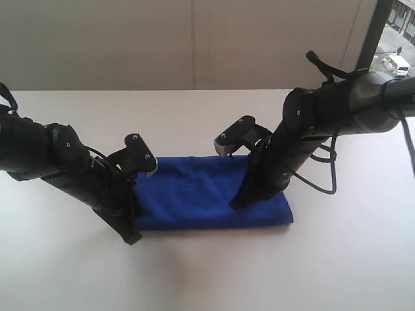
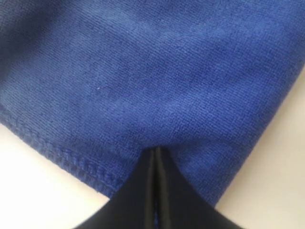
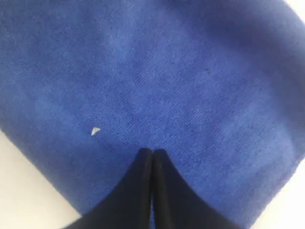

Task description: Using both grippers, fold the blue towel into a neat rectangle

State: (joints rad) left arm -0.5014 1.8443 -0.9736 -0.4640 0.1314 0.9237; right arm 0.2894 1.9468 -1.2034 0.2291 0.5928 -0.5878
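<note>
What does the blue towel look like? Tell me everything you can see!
The blue towel is deep blue, soft and fuzzy-looking, with a stitched hem along one edge. It lies flat on the white table and looks folded into a long rectangle. A tiny pale speck sits on it. The left gripper and right gripper are both shut, their black tips down near one long edge, the left one seemingly pinching the cloth.

- One blue towel (image 1: 194,194).
- One white worktop (image 1: 207,278).
- Two black robot arms: the left arm (image 1: 65,165) and the right arm (image 1: 298,142).
- Two end effectors: the left end effector (image 2: 156,157) and the right end effector (image 3: 151,155), each showing two dark fingers.
- One pale speck (image 3: 95,130) on the towel.
- One window (image 1: 405,32), with one white vehicle (image 1: 397,63) outside it.
</note>
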